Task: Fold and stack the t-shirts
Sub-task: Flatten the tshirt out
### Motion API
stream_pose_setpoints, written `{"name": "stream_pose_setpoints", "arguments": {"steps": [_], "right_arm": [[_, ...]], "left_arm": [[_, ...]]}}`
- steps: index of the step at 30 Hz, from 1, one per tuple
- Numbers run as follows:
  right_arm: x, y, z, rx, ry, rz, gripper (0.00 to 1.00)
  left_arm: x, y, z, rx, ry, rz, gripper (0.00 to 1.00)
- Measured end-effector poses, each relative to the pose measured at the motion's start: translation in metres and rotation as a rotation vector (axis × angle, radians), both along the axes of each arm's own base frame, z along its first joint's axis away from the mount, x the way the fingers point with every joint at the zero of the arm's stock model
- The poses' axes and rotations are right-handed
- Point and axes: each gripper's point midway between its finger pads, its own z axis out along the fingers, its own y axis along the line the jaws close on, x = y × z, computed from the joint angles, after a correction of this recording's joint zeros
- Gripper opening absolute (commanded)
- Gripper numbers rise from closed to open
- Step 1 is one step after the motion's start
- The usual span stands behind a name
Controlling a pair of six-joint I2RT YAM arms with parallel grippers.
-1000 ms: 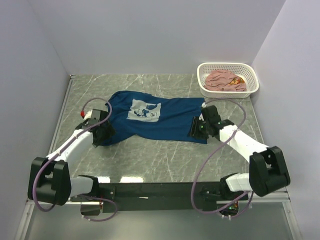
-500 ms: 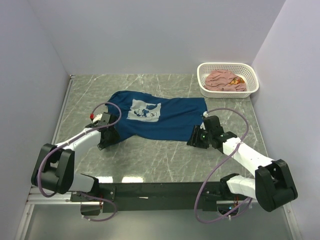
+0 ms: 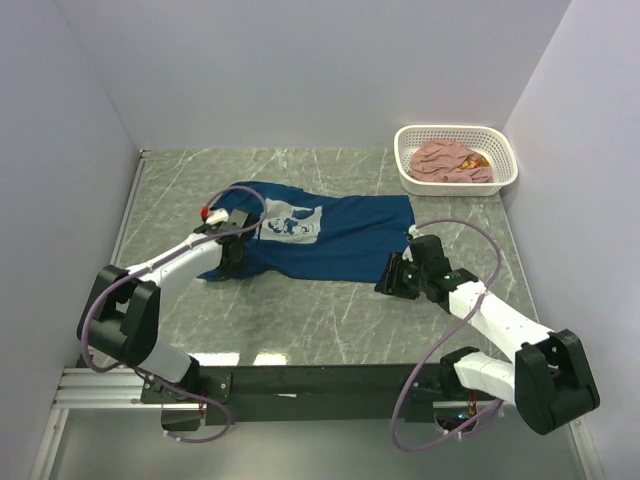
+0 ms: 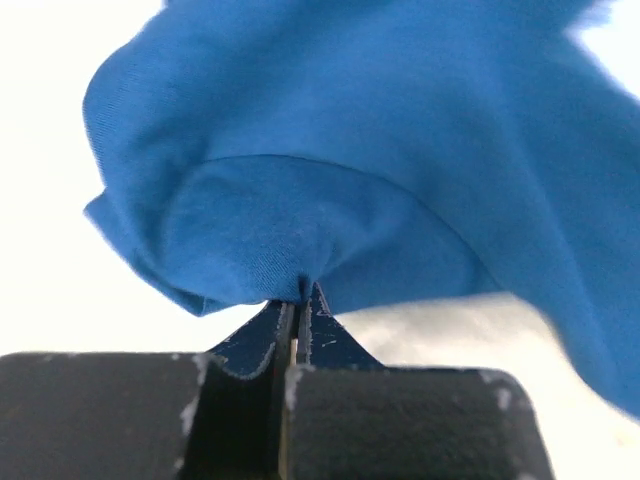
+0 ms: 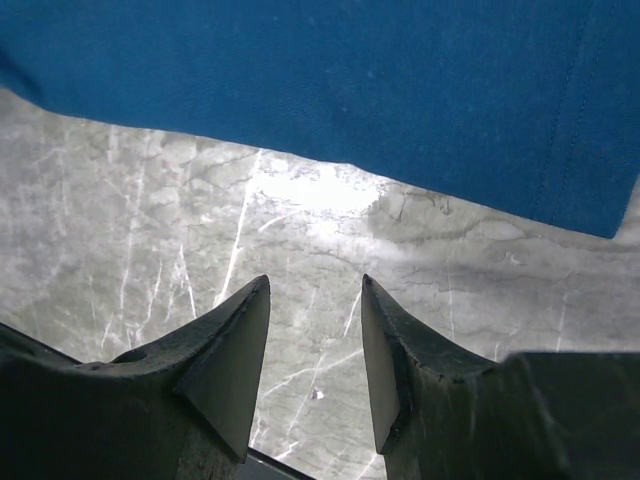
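The navy blue t-shirt (image 3: 340, 235) lies spread on the marble table with its pale chest print (image 3: 288, 222) facing up. My left gripper (image 3: 232, 252) is at the shirt's left side, shut on a bunched fold of the blue cloth (image 4: 290, 230), which puckers out from between the closed fingertips of the left gripper (image 4: 300, 300). My right gripper (image 3: 390, 278) sits by the shirt's near right corner. In the right wrist view the right gripper (image 5: 315, 290) is open over bare marble, just short of the blue hem (image 5: 330, 90). The pink t-shirt (image 3: 446, 161) lies crumpled in the basket.
A white perforated basket (image 3: 505, 150) stands at the far right corner of the table. Grey walls close in on the left, back and right. Bare marble (image 3: 300, 310) lies between the shirt and the arm bases.
My left gripper has shut on the shirt's left edge and moved slightly to the right, bunching the cloth. My right gripper has drawn back slightly off the hem, still open.
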Motion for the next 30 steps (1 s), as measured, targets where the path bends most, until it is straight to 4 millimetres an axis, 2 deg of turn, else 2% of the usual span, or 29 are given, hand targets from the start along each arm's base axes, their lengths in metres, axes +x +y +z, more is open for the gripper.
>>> {"name": "stream_pose_setpoints", "arguments": {"steps": [6,10,12,16,19,22,24,28,30], "right_arm": [[-0.004,-0.004,0.005,-0.018,-0.020,0.010,0.49],[-0.006,-0.008,0.006,-0.035,-0.024,0.012,0.49],[-0.006,-0.009,0.005,-0.040,-0.023,0.014,0.49],[-0.007,-0.011,0.007,-0.048,-0.029,0.012,0.49],[-0.007,-0.013,0.009,-0.056,-0.041,0.004,0.49],[-0.007,-0.016,0.010,-0.064,-0.049,-0.002,0.49],[-0.008,-0.017,0.010,-0.070,-0.049,-0.006,0.49],[-0.009,-0.019,0.016,-0.067,-0.073,-0.012,0.49],[-0.008,-0.019,0.021,-0.058,-0.093,-0.012,0.49]], "left_arm": [[0.007,-0.032,0.056,-0.068,-0.020,-0.092,0.13],[0.013,-0.029,0.076,-0.068,0.011,-0.131,0.16],[0.029,-0.022,0.080,-0.062,0.021,-0.124,0.17],[0.075,-0.008,0.082,-0.057,0.011,-0.091,0.24],[0.115,-0.001,0.078,-0.050,-0.014,-0.084,0.50],[0.153,-0.002,0.072,-0.055,-0.047,-0.087,0.61],[0.171,-0.005,0.067,-0.071,-0.066,-0.090,0.67],[0.170,-0.006,0.057,-0.110,-0.084,-0.089,0.81],[0.149,-0.001,0.052,-0.133,-0.088,-0.079,0.85]]}}
